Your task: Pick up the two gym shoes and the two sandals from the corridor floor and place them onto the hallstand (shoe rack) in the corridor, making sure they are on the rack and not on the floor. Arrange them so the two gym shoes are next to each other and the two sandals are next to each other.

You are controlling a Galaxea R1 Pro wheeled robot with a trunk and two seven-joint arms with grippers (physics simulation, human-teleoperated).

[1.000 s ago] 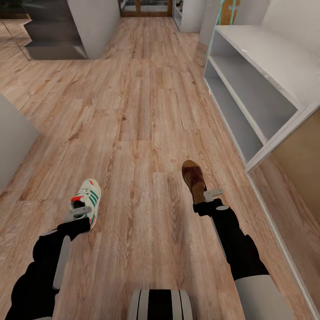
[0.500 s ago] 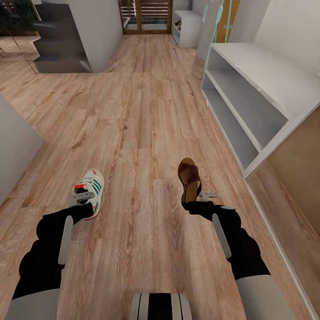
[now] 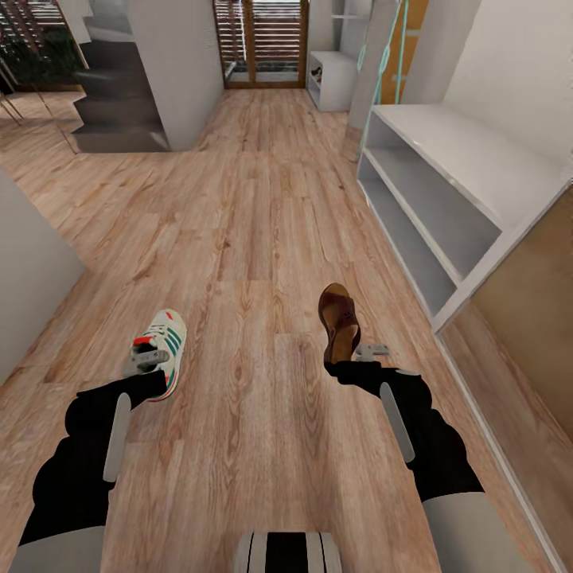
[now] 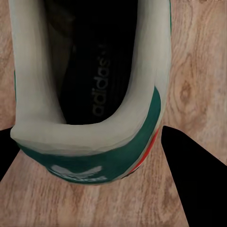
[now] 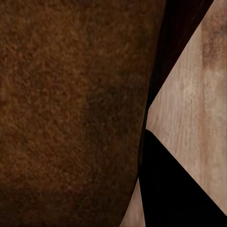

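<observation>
Head view: the left gripper point(image 3: 148, 360) is gripping the heel end of a gym shoe point(image 3: 162, 342), white with green side stripes and a red-orange accent. The shoe is being held well apart from the hallstand point(image 3: 446, 191), toe pointing away from the robot. Whether its sole is touching the planks cannot be told. The right gripper point(image 3: 358, 354) is pinching the heel end of a dark reddish-brown sandal point(image 3: 338, 318), which is being held nearer the hallstand than the gym shoe, between that shoe and the hallstand's near corner. The hallstand is standing against the wall, its two open shelves facing the corridor. Past its far end, a smaller white shelf unit point(image 3: 333, 79) is standing beside wood-framed glass doors point(image 3: 264, 44).

Left wrist view: the gym shoe point(image 4: 90, 104) is showing its heel collar, a green heel tab and a dark insole. Black finger shapes are flanking both sides of the heel, so the left gripper point(image 4: 101, 165) is clamping the shoe, with wood planks point(image 4: 198, 71) behind it.

Right wrist view: the sandal point(image 5: 71, 109) is presenting a brown leather surface close to the lens. One black finger point(image 5: 175, 189) is lying against its edge, with floor planks point(image 5: 198, 104) beside it.
</observation>
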